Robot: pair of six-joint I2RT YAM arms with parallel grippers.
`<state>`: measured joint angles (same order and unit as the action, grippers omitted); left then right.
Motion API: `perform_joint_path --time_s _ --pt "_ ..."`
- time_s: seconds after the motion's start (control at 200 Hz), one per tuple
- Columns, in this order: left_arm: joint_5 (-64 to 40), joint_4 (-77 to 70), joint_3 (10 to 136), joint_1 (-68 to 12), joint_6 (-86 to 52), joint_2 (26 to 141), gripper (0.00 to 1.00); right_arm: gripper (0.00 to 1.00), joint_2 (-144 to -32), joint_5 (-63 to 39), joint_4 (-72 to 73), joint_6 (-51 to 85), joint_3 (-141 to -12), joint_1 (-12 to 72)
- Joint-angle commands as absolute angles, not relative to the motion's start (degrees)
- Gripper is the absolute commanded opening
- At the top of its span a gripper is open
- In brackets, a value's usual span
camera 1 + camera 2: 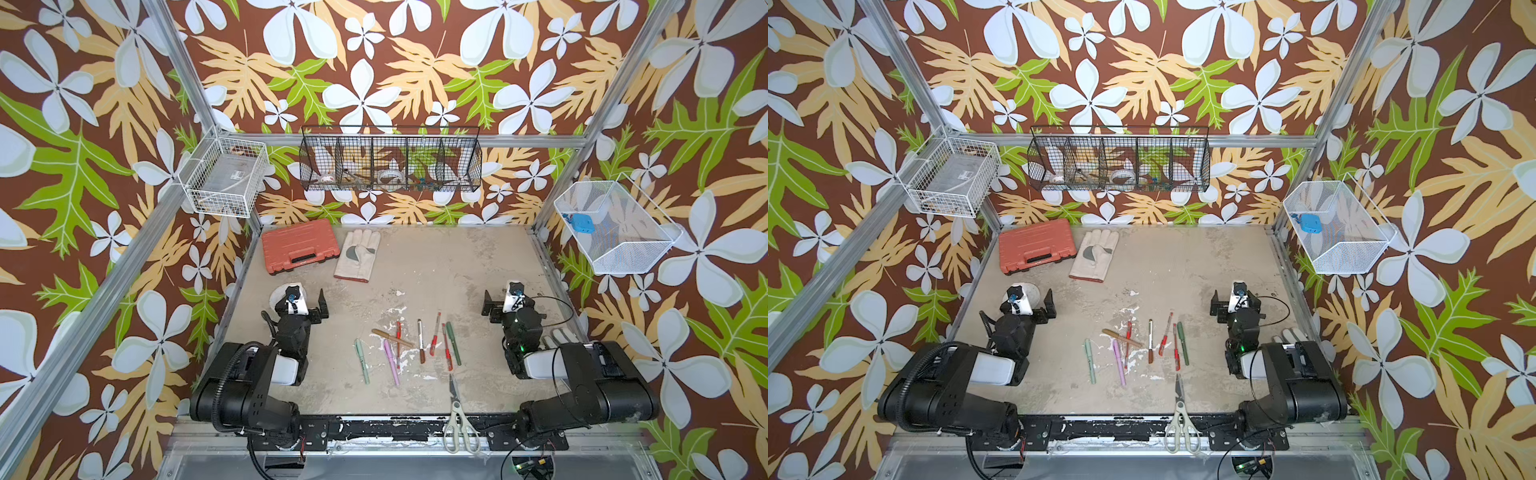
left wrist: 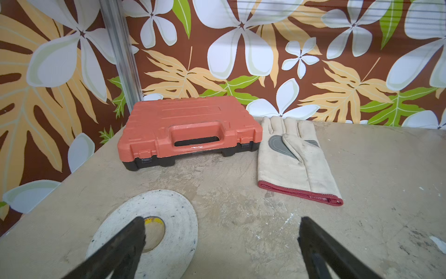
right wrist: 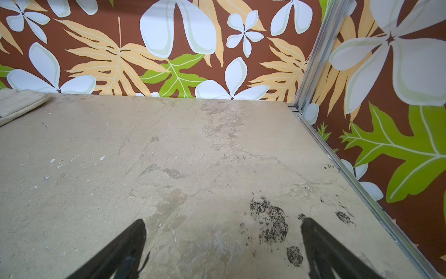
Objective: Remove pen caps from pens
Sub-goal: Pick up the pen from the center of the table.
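- Between the fingers of our left claw (image 2: pixel 223 224) we see counter and part of a white tape roll. The jaws stand wide apart and hold nothing, and one finger hangs over the tape roll (image 2: pixel 178 215).
- Our right claw (image 3: pixel 223 224) is equally wide apart and empty, over a stained patch of counter near the side rail.
- Both claws sit out to the sides, which we judge keeps the middle free. The pens (image 1: pixel 420 336) lie loose there between the two arms, well apart from either claw. Both arms can reach them, which suits a job where one holds a barrel while the other pulls.
- A tan pen (image 1: pixel 392 337) lies across a red-and-clear pen (image 1: pixel 398 329). The pale green pen (image 1: pixel 362 361), pink pen (image 1: pixel 391 362) and dark green pen (image 1: pixel 454 344) lie singly.
- The pen caps (image 1: pixel 422 356) look to be on every pen, so we take it no step is done. At this size the joints are hard to make out.
- Neither wrist view shows a pen.
- Farther out, scissors (image 1: pixel 454 390) lie at the near edge with the blades toward the pens. An orange tool case (image 2: pixel 188 120) and a work glove (image 2: pixel 294 157) lie by the back wall.
- A pale ridged thing (image 1: pixel 559 336) is mostly hidden behind the right arm, and we cannot name it.
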<state>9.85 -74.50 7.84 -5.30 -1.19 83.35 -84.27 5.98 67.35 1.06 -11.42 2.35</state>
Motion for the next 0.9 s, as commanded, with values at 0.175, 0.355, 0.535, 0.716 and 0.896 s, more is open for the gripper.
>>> perform_joint_path --time_s 0.175,0.355,0.535,0.716,0.896 --pt "4.72 -77.07 7.55 -5.11 0.97 83.35 1.00 1.00 -84.31 5.80 68.38 1.37 -11.78 2.38" --pt "8.99 -74.65 8.80 -4.74 -1.45 83.41 1.00 1.00 -84.31 5.71 68.38 1.32 -11.78 2.38" --pt "8.64 -74.16 9.10 -4.45 -1.67 83.52 1.00 1.00 -84.27 5.71 68.47 1.36 -11.78 2.42" --pt "7.05 -73.45 9.54 -3.34 -2.29 83.68 1.00 1.00 -84.38 5.17 67.99 1.42 -12.07 2.11" --pt "10.63 -62.86 12.57 -3.90 -2.55 75.98 1.00 0.91 -80.14 10.59 66.09 0.55 -12.52 3.97"
